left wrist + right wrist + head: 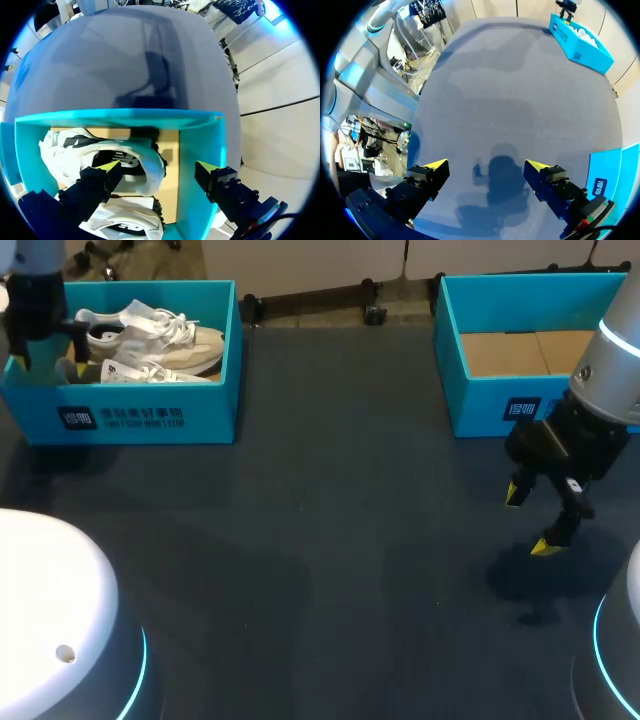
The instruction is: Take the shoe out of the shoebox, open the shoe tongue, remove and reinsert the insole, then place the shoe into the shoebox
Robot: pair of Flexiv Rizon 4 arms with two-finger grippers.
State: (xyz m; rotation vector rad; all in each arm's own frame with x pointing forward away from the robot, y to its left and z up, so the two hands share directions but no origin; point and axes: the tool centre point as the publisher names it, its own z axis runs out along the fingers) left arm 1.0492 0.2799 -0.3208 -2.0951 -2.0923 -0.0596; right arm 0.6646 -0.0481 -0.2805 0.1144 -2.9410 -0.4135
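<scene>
While the released left claw [157,167] hovers astride the shoebox [200,140] wall, shift it inward so both fingers [97,185] flank the shoe [150,177] before clenching

Matt teal cardboard shoebox [150,415], white cloth shoes [160,335] with woven laces, second box [480,405] with bare brown cardboard floor, dark matt smooth table [330,540], matt black right gripper [529,521], smooth silver-grey right arm [612,365].
</scene>
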